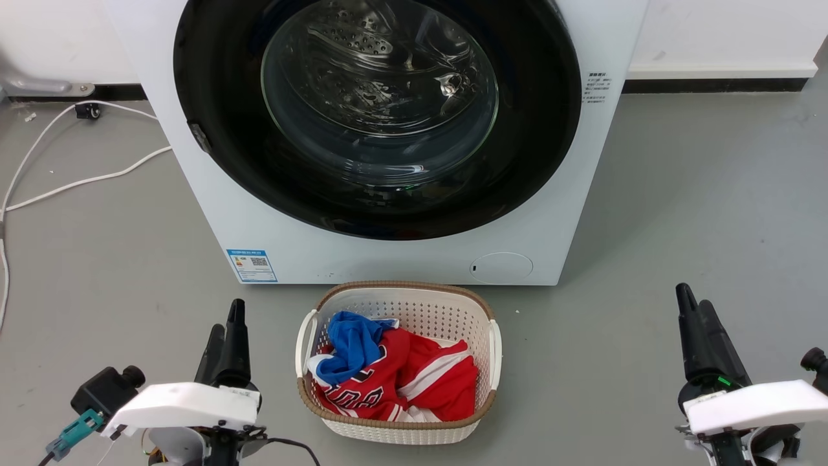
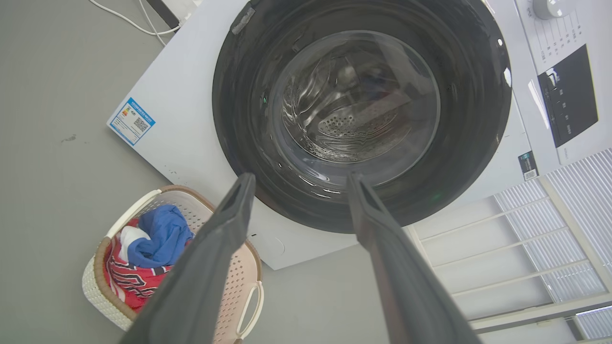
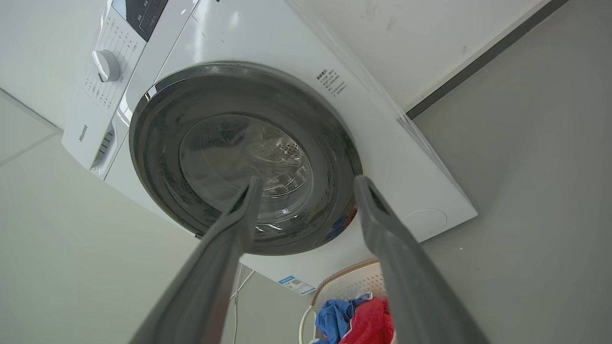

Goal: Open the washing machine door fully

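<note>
Your left gripper is hanging free above the floor. In the left wrist view its two dark fingers are standing wide apart, gripping nothing and touching nothing. Your right gripper is doing the same: in the right wrist view its fingers are spread, with only air between them.

The washing machine door is sitting well ahead of both sets of fingertips, apart from them. It is lying flat against the front of the washing machine, closed, with the steel drum showing through its glass bowl. From the left gripper the door is lying ahead and toward the inner side; from the right gripper it is ahead and toward that arm's inner side as well.

On the door's rim, on the side nearer your left gripper, a small grey tab is showing. It may be a handle, but it is too small to tell.

Between your two grippers a white laundry basket is sitting on the floor, just in front of the machine, holding a red jersey and a blue garment. White cables are trailing over the floor beyond the left gripper's outer side.
</note>
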Tool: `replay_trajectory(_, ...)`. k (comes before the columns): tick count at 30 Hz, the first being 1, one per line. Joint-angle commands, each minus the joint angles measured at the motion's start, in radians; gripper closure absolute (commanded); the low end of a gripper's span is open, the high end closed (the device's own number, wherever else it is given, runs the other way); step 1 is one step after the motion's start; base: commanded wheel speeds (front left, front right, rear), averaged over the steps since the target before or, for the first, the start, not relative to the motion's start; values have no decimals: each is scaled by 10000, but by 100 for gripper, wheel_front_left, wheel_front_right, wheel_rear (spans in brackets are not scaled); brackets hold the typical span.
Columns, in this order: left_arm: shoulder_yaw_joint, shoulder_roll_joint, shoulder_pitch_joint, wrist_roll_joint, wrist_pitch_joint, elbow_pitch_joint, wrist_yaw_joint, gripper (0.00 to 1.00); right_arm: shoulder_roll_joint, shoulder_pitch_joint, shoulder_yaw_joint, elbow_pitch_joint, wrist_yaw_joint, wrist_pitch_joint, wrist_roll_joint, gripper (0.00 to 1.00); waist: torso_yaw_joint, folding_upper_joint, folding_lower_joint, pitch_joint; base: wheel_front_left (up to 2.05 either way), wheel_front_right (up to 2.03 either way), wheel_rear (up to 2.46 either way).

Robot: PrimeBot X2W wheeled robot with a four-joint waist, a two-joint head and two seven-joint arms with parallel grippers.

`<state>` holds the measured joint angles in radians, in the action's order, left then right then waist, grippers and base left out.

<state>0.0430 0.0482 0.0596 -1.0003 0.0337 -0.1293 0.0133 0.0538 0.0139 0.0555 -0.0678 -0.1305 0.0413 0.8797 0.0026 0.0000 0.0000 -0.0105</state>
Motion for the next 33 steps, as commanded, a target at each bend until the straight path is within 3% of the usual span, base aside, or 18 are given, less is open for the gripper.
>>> replay_trajectory(1,-57,19,9,510,127,207,-69,0,13,36,-52,252,-2,117,-605,0,1,0,0,6,0,0,0)
replay_trajectory(14,-520,175,-178,2692,569,325,-410,0,4,-252,39,280,-3,546,-2836,0,2,0,0,43,0,0,0)
replay_trajectory(33,-1055,285,-422,4875,1132,598,-534,0,-10,-554,106,840,-3,1086,-4509,0,40,0,0,49,0,0,0)
